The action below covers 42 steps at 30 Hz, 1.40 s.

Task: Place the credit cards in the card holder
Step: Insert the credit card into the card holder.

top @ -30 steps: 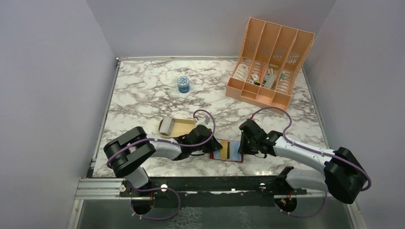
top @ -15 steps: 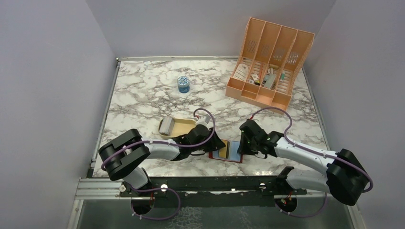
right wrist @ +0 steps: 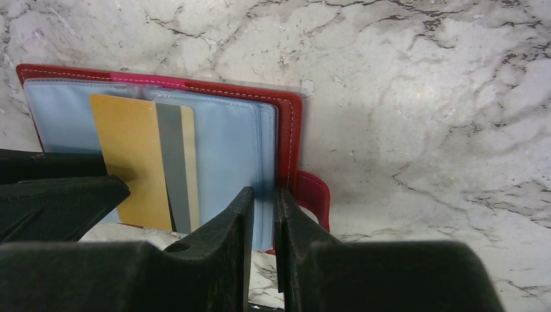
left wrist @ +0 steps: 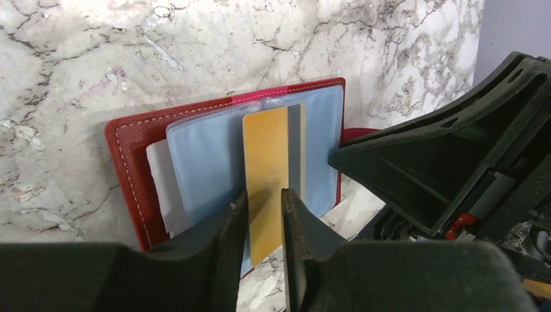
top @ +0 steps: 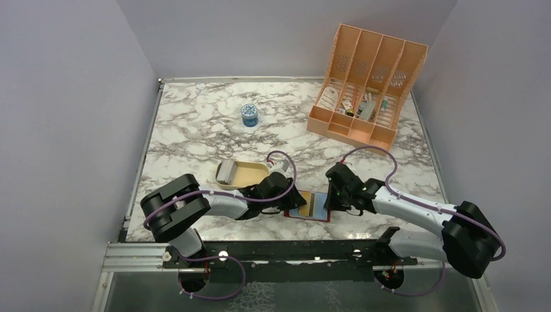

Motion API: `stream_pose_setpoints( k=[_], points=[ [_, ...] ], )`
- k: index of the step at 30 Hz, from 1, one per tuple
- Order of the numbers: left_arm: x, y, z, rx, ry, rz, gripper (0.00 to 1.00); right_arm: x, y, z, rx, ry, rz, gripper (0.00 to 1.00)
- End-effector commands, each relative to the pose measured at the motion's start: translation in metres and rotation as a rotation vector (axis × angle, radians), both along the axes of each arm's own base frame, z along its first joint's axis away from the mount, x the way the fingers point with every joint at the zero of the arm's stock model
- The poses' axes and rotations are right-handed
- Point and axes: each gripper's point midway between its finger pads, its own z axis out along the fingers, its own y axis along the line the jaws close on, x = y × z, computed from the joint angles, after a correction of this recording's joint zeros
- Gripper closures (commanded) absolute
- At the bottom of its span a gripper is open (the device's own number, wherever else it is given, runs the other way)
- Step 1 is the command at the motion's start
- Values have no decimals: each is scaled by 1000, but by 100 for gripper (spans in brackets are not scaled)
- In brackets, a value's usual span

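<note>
The dark red card holder (top: 320, 207) lies open near the table's front edge, its pale blue pockets (left wrist: 201, 149) facing up. A gold credit card (left wrist: 265, 149) with a grey stripe sits partly in a pocket and also shows in the right wrist view (right wrist: 130, 156). My left gripper (left wrist: 264, 193) hovers over the card's near end with a narrow gap between its jaws and nothing pinched. My right gripper (right wrist: 264, 192) is shut on the holder's blue pocket edge beside the red strap (right wrist: 315, 195). A greyish stack of credit cards (top: 226, 171) lies at the tray's left end.
The shallow tan tray (top: 250, 174) sits just behind my left gripper (top: 290, 199). A small round blue tin (top: 249, 114) stands mid-table. A peach slotted organizer (top: 367, 81) with small items stands at the back right. Grey walls enclose the table.
My left arm's elbow swung slightly left and back again, and the gripper stayed at the card. The right gripper and the card holder have not visibly moved.
</note>
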Motion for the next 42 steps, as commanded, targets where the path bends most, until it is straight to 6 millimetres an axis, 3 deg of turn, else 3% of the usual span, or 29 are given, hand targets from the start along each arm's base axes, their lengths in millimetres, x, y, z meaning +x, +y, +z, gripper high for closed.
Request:
stream_pose_setpoints(
  k=[1, 4, 11, 16, 26, 33, 42],
  points=[
    [3, -13, 5, -6, -22, -15, 76, 2, 3, -6, 16, -3, -10, 83],
    [2, -18, 5, -7, -24, -24, 80, 1, 5, -7, 24, -1, -7, 83],
    [-1, -27, 7, -15, -22, -29, 78, 1, 8, -9, 36, 7, -7, 84],
    [0, -24, 10, -7, -40, -21, 69, 2, 8, -7, 34, 5, -5, 84],
    [4, -16, 14, 38, -60, 1, 55, 8, 4, 25, 44, -65, -18, 84],
    [1, -26, 9, 40, -41, -39, 56, 8, -8, 11, -25, -48, -47, 84],
    [-1, -38, 12, 29, -40, -62, 59, 4, -1, -7, -8, -9, -28, 85]
  ],
)
